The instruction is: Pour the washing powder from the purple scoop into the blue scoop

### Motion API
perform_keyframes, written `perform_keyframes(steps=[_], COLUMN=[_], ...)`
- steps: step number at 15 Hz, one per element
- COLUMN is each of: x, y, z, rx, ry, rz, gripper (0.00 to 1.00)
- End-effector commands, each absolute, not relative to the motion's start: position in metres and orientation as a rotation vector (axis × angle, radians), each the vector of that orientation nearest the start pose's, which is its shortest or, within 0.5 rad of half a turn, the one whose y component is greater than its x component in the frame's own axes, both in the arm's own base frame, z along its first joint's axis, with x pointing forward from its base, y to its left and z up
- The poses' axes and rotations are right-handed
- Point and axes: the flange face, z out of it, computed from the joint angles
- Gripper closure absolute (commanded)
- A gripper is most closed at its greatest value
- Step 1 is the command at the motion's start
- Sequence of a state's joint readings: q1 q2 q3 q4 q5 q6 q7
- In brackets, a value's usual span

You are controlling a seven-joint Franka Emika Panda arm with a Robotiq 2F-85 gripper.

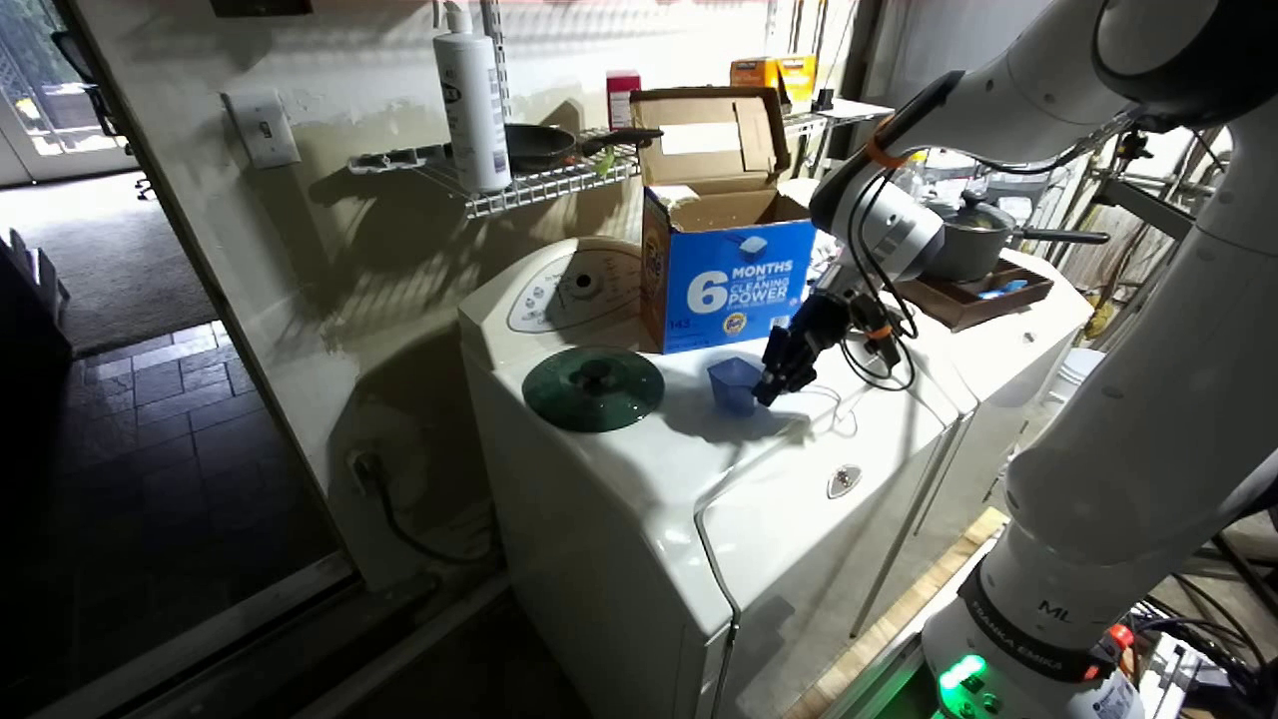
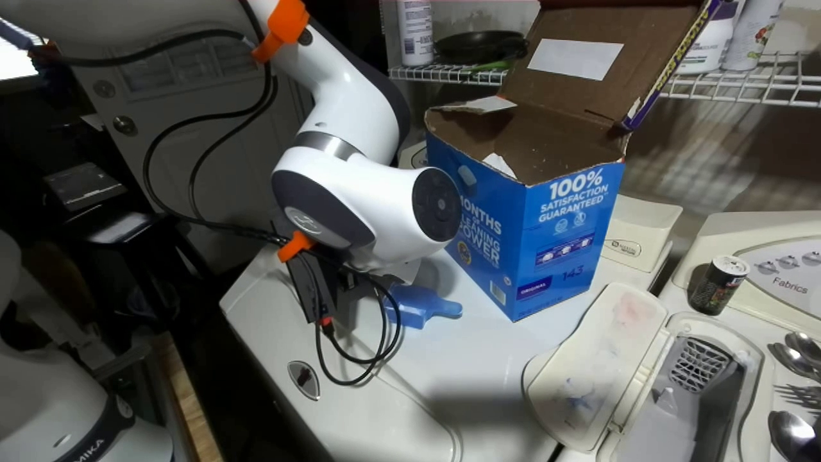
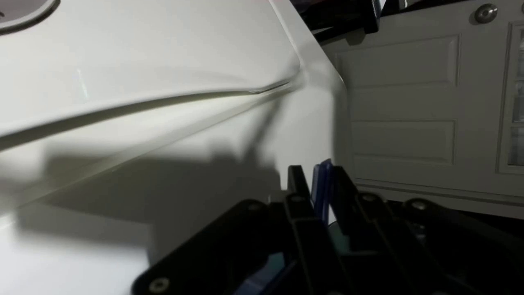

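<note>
Your end effector [image 3: 320, 174] clamped a thin purple-blue plastic piece [image 3: 322, 192] right of the pale-blue translucent scoop [image 1: 734, 385]; positioning looked done, pouring unconfirmed.

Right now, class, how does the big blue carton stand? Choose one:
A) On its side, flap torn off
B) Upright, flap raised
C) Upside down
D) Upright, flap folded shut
B: in both exterior views the carton stands with its printing right way up, and its flap rises above the open top, showing brown cardboard.
</note>
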State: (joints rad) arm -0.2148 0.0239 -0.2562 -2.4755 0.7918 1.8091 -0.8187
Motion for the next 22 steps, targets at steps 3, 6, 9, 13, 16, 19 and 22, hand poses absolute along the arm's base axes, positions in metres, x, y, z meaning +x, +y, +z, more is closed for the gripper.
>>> perform_keyframes(steps=[3, 6, 9, 13, 16, 19, 22], x=[0.394, 0.393, 0.391, 0.388, 0.385, 0.378, 0.378], y=[-0.137, -0.134, -0.127, -0.115, -0.099, -0.080, -0.058], z=[0.265, 0.269, 0.276, 0.301, 0.329, 0.348, 0.373], rx=[-2.169, -2.184, -2.218, -2.316, -2.423, -2.526, -2.634], ry=[0.166, 0.166, 0.179, 0.244, 0.377, 0.518, 0.644], rz=[0.146, 0.143, 0.137, 0.094, 0.031, 0.053, 0.045], gripper=[0.34, 0.13, 0.00, 0.00, 0.00, 0.00, 0.00])
